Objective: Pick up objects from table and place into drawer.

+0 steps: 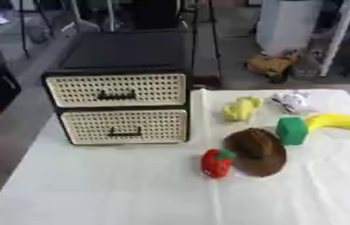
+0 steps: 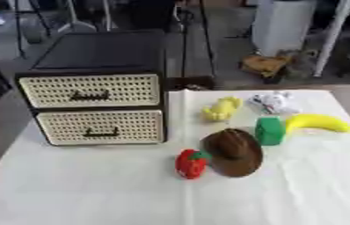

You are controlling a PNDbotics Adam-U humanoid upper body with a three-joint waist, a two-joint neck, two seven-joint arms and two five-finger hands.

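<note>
The drawer unit (image 1: 116, 107) sits at the table's (image 1: 93, 189) back left, and I see both drawers closed. To its right lie a strawberry (image 1: 216, 162), brown hat (image 1: 257, 150), green block (image 1: 291, 130), banana (image 1: 338, 121), yellow toy (image 1: 241, 108) and white toy (image 1: 289, 100). Neither hand shows in my views.

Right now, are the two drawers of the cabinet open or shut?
Shut. The upper drawer and the lower drawer both sit flush with the black cabinet frame, with no gap showing.

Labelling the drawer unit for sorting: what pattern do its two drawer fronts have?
The drawer fronts are cream with a grid of small dark holes, set in a black frame; clearest in the left eye view.
</note>
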